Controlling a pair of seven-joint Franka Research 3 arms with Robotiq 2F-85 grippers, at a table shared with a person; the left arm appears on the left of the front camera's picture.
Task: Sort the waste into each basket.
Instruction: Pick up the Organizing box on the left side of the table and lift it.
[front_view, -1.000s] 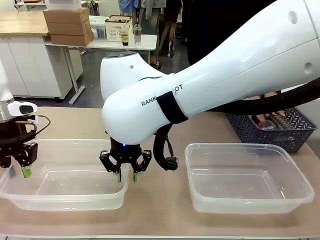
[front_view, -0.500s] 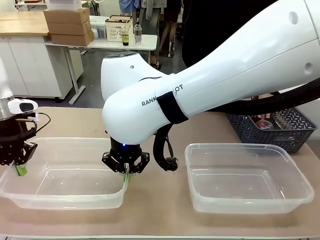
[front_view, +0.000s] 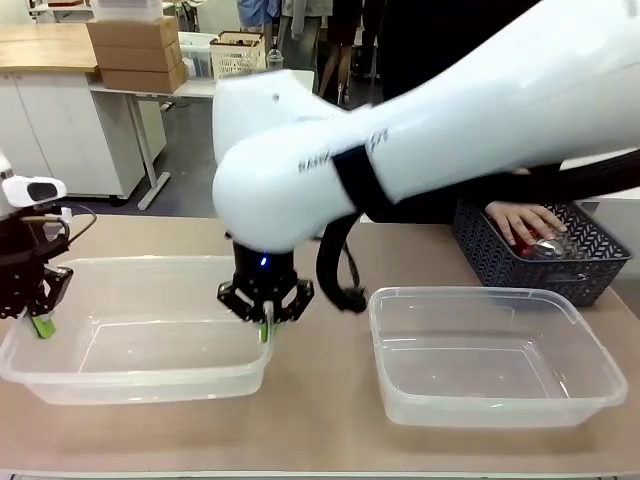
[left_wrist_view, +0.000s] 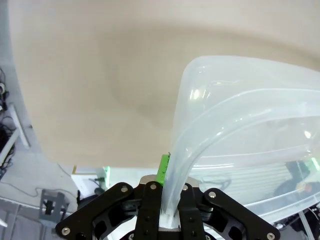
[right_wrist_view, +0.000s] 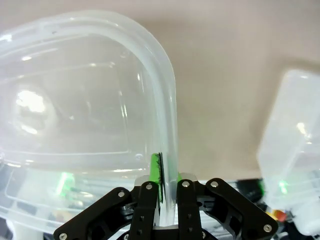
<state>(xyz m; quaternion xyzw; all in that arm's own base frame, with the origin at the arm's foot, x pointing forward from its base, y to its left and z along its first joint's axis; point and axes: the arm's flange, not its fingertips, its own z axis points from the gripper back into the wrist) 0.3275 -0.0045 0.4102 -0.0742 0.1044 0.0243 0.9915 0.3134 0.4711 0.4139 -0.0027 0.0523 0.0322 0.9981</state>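
Closing has just been completed: the rim of the left basket (front_view: 140, 384) is now pinched by the left claw (front_view: 40, 322) and right claw (front_view: 266, 326), seemingly for repositioning.

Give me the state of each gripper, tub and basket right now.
Left gripper: shut on the left tub rim.
Right gripper: shut on the left tub's opposite rim.
Left tub: empty, gripped at both ends.
Right tub: empty, ungripped.
Dark basket: person's hand reaching in.
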